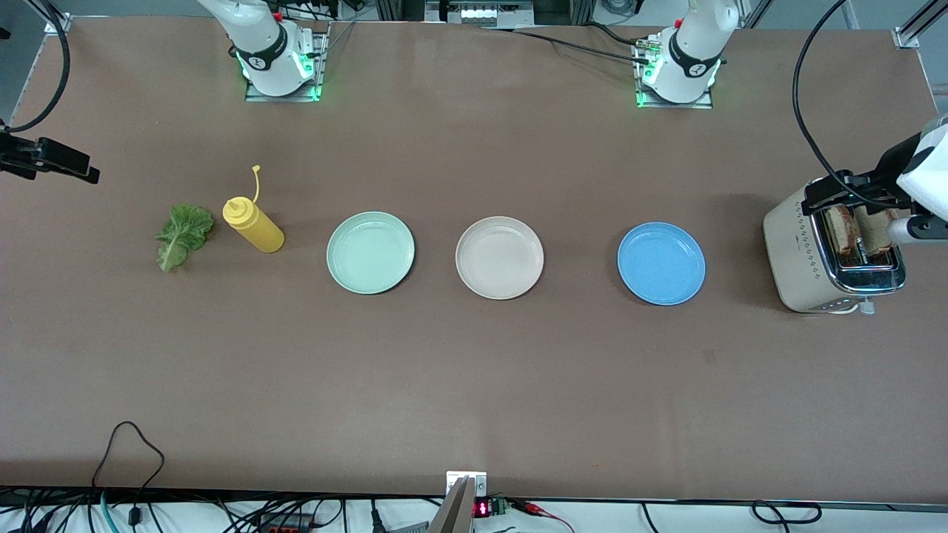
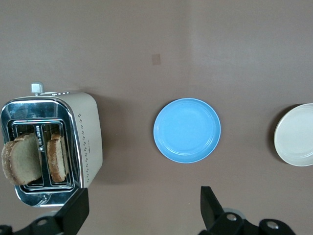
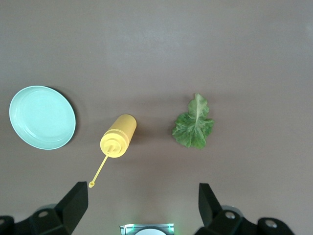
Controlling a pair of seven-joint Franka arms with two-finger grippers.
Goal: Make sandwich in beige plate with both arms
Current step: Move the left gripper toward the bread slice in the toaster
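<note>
i see the brown matte bench [image 1: 474,385] with three round shallow plates in a row across its middle: the mint green plate [image 1: 370,252] toward the right arm's end, the beige plate [image 1: 500,257] in the centre, bare and smooth with a raised rim, and the blue plate [image 1: 661,263] toward the left arm's end. the two bread slices [image 2: 34,157], pale tan with brown crusts, stand upright in the slots of a cream and chrome toaster [image 1: 833,255] at the left arm's edge of the bench. the ruffled lettuce leaf [image 1: 181,234] lies flat near the right arm's edge, with a glossy yellow squeeze bottle [image 1: 253,223] just beside it, between the leaf and the mint green plate.

my left gripper [image 2: 144,208] hangs over the bench between the toaster and the blue plate, its black fingers spread wide and holding nothing. my right gripper [image 3: 142,205] hangs over the bottle and the leaf, fingers likewise wide apart and bare.
</note>
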